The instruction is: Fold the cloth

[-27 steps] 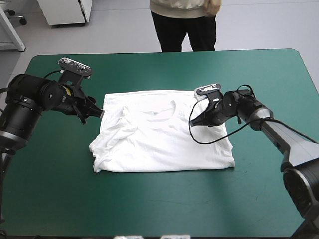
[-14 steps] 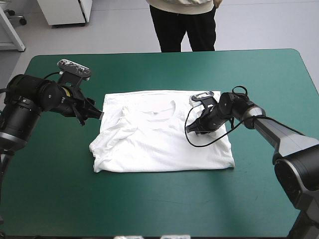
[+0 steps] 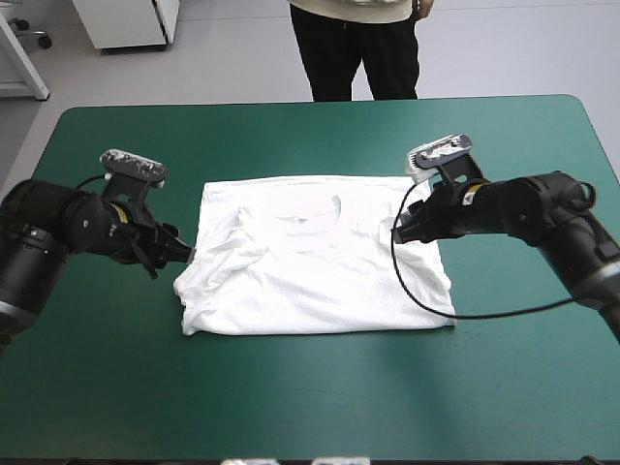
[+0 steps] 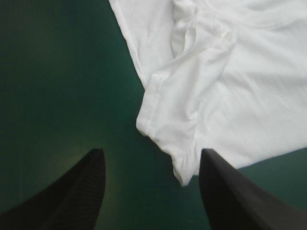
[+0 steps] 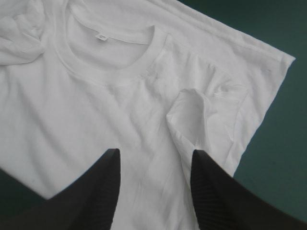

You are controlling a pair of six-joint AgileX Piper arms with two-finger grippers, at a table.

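The white T-shirt (image 3: 315,262) lies spread flat on the middle of the table, collar (image 3: 312,208) toward the far edge and both sleeves folded inward. My left gripper (image 3: 182,254) is raised at the shirt's left edge. In the left wrist view it (image 4: 151,153) stands open, with the folded left sleeve's corner (image 4: 172,129) just ahead between the fingers. My right gripper (image 3: 398,232) hovers over the shirt's right shoulder. In the right wrist view it (image 5: 156,153) is open above the cloth (image 5: 86,120), the tucked right sleeve (image 5: 192,115) ahead of it and the collar (image 5: 110,64) beyond.
The teal-green cover (image 3: 310,387) shows in wide bands around the shirt, widest at its left and right sides. The table's far edge (image 3: 310,102) runs well beyond the collar.
My right gripper has pulled back from the shirt's middle toward its right shoulder. My left gripper has slid along the shirt's left edge toward the near side.
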